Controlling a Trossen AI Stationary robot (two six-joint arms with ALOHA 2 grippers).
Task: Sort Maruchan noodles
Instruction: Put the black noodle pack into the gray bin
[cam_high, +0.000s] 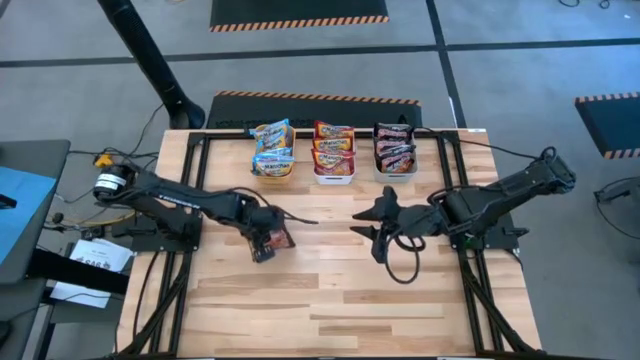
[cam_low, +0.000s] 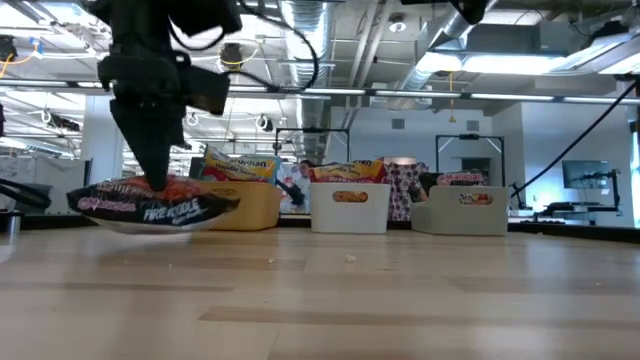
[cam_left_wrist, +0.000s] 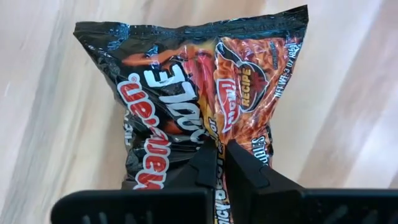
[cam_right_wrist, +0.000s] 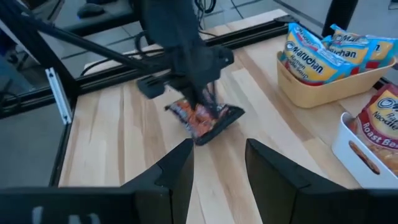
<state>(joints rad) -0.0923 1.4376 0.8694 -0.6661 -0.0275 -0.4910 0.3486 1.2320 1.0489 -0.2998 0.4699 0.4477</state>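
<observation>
pale butcher-block wooden table fills the high view, framed by black rails, grey floor with hazard-striped mats beyond its twelve o'clock edge. from table level the room behind is an open workshop: exposed ducts, strip lights, glass partitions.

up at twelve o'clock sit three small plastic bins in a row. the orange-yellow bin carries yellow-and-blue ramen packets, the white bin holds red-orange ramen packets, and the grey bin has dark red-black ramen packets stacked inside.

now the action: the left gripper is at roughly nine o'clock of table centre, clenched on the middle of a dark red-black plastic ramen packet with flame print. the left wrist view shows both dark fingers pinched together over the wrapper. from table level the packet's underside looks just at or barely off the wood; can't tell which.

the right gripper hovers near three o'clock of centre, fingers spread apart, nothing between them, pointing across at the packet.
</observation>
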